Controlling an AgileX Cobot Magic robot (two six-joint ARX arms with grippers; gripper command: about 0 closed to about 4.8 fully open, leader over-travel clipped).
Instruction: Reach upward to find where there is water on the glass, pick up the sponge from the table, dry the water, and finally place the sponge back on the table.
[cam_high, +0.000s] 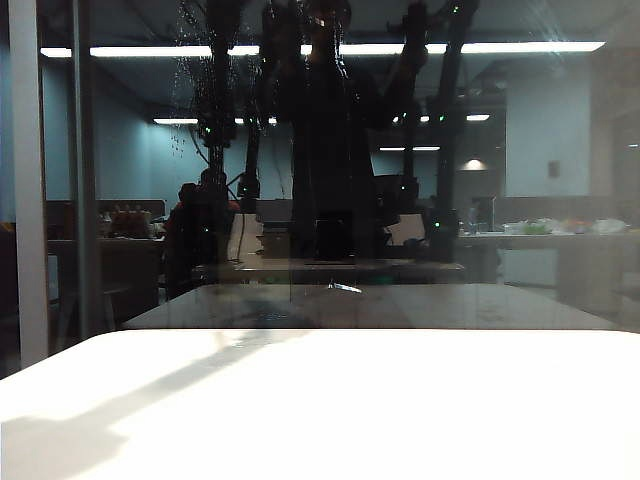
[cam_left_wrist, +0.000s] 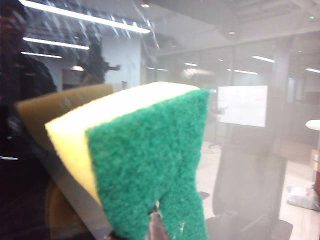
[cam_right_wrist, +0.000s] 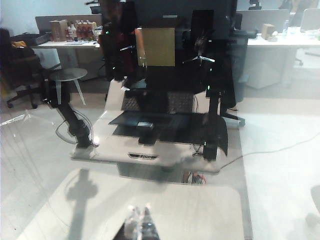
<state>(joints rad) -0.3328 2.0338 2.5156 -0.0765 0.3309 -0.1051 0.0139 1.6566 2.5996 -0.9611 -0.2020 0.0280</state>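
Drying step: left gripper (cam_left_wrist: 156, 220) clamps the sponge (cam_left_wrist: 145, 165) close to the glass (cam_left_wrist: 250, 60); right gripper (cam_right_wrist: 141, 220) idles closed, empty; next, wipe toward the water (cam_high: 190, 90) streaks.

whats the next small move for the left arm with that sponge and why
Probably press the sponge onto the glass and wipe across the water. The left gripper is shut on the sponge, held up close to the pane, and streaks still show high on the glass. The right gripper hangs shut, empty.
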